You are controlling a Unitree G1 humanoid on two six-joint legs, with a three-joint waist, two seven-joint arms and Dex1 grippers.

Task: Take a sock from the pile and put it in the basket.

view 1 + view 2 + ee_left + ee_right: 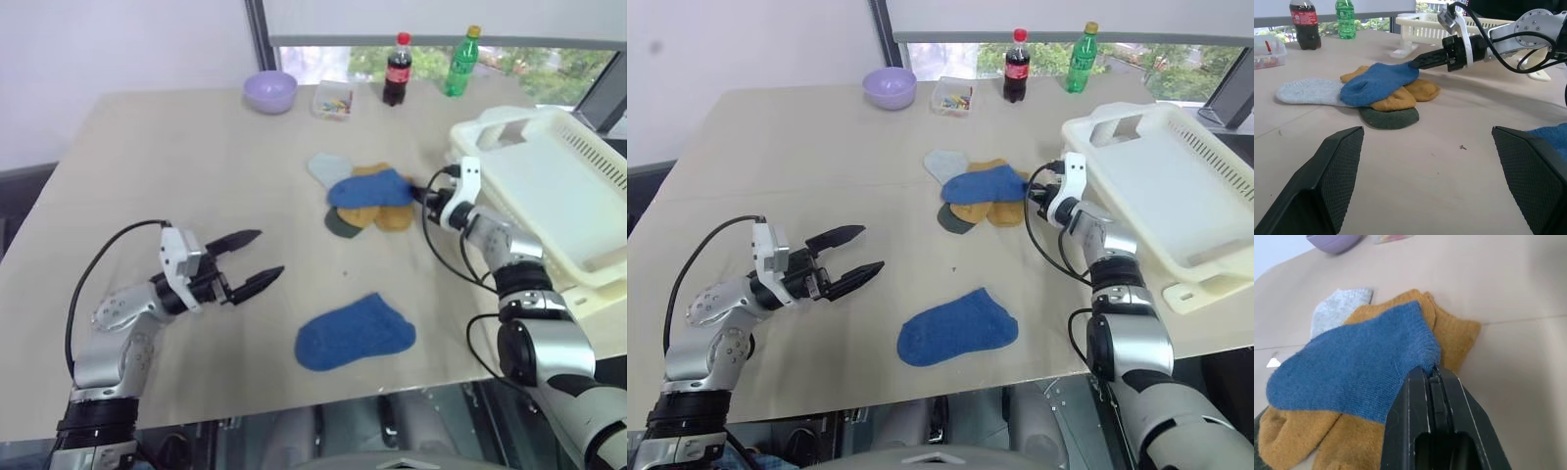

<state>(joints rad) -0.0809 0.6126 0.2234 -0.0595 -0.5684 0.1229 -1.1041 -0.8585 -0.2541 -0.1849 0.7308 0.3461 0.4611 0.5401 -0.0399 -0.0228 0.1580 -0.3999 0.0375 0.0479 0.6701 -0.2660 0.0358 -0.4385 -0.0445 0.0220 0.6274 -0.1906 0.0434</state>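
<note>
The pile lies mid-table: a royal blue sock on top of mustard yellow socks, a pale blue one and a dark green one. My right gripper is shut on the cuff edge of that blue sock, which still rests on the heap. The cream basket stands at the table's right edge, just behind my right arm. My left gripper hangs open over bare table at the near left, holding nothing.
A second blue sock lies alone near the front edge. At the back stand a lilac bowl, a small clear box, a cola bottle and a green bottle.
</note>
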